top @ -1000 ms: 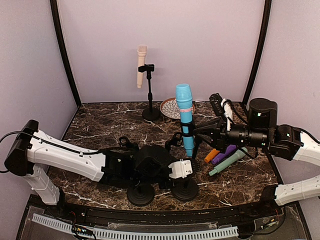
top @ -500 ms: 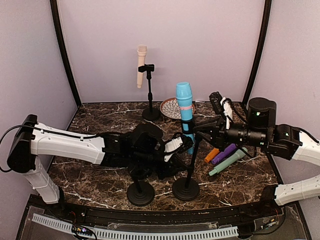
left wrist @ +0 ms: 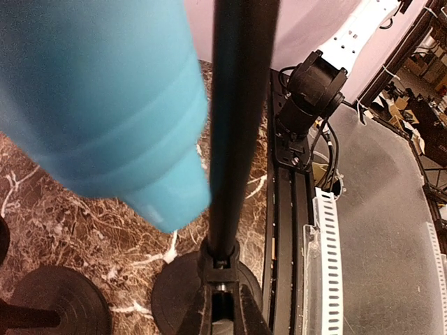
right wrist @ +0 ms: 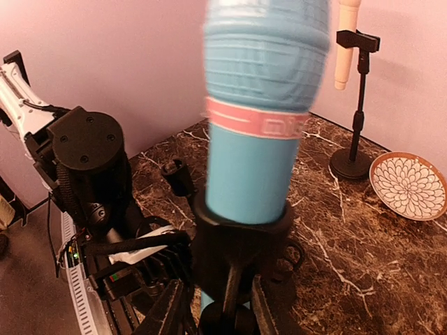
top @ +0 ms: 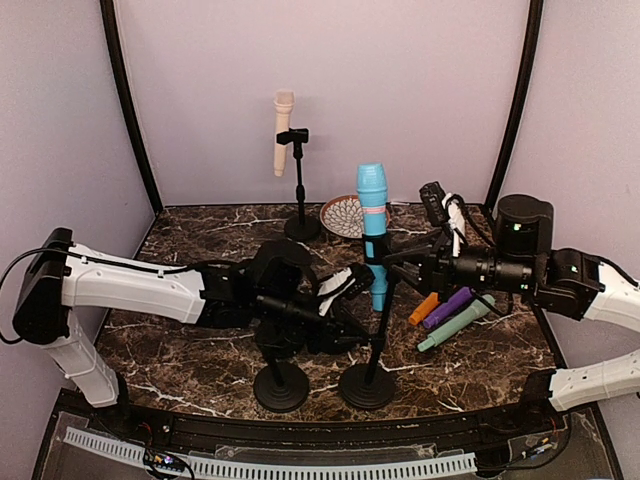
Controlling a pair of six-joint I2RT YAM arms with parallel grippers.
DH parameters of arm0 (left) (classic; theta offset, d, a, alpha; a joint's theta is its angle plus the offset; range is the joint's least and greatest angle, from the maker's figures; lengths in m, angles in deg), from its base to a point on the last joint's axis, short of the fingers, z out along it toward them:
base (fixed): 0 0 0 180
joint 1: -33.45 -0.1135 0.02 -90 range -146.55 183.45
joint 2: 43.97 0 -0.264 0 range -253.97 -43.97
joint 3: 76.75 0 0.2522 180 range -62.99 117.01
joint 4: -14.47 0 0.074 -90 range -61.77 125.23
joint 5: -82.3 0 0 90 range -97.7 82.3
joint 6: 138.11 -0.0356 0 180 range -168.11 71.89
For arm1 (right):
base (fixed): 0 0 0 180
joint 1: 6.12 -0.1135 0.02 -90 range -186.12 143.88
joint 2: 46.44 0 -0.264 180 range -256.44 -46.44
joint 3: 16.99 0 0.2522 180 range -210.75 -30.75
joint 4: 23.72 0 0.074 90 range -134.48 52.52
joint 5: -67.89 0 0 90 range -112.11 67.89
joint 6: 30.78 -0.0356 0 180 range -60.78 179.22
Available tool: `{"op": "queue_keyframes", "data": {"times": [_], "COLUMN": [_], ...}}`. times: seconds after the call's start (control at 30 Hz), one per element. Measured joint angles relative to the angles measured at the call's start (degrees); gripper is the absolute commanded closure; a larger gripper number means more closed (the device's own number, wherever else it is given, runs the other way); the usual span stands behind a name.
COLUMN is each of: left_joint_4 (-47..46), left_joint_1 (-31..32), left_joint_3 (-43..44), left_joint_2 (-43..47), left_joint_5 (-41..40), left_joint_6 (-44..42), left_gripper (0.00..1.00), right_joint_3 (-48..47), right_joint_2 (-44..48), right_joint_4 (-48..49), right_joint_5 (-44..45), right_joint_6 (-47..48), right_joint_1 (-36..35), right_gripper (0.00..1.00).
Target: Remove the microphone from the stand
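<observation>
A blue microphone (top: 373, 235) with a pink band stands upright in the black clip (top: 378, 262) of a stand whose round base (top: 366, 388) rests near the table's front. My left gripper (top: 362, 332) is shut on the stand's pole about halfway up; in the left wrist view its jaws (left wrist: 223, 279) clamp the pole (left wrist: 237, 125) well above the base, with the microphone's tail (left wrist: 98, 91) beside it. My right gripper (top: 393, 262) is opening at the clip; in the right wrist view its jaws (right wrist: 222, 307) straddle the clip's stem below the microphone (right wrist: 265, 105).
An empty stand's base (top: 280, 388) sits just left of the held stand. A beige microphone (top: 284, 130) is on a stand at the back. A patterned plate (top: 345, 215) lies behind. Orange, purple and green microphones (top: 450, 315) lie at the right.
My left gripper has turned, still closed on the stand's pole. The stand's base has slid slightly left and the microphone has shifted a little right.
</observation>
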Motion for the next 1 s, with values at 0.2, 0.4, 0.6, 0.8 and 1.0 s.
{"op": "queue_keyframes", "data": {"times": [0.2,0.4,0.6,0.8,1.0], "left_joint_4": [-1.62,-4.81,-6.51,-6.16,-5.51], "left_joint_1": [-1.11,-0.35,2.99,5.79,5.95], "left_joint_3": [-2.8,-5.97,-7.26,-7.78,-7.52], "left_joint_2": [1.29,2.71,3.37,3.67,3.67], "left_joint_5": [1.18,0.35,-4.68,-8.85,-10.34], "left_joint_6": [0.17,-3.63,-9.64,-13.31,-14.43], "left_gripper": [1.0,1.0,1.0,1.0,0.78], "right_joint_3": [-0.2,-0.26,-0.28,-0.81,-1.22], "right_joint_2": [0.81,0.83,0.83,0.76,0.35], "right_joint_4": [2.21,2.8,2.84,2.97,4.55], "right_joint_5": [-4.81,-5.84,-3.04,-1.14,-0.22], "right_joint_6": [1.4,1.51,-0.55,-2.47,-3.87], "right_joint_1": [-1.11,-1.14,-1.14,-1.14,-1.14], "right_gripper": [0.29,0.15,0.08,0.08,0.07]}}
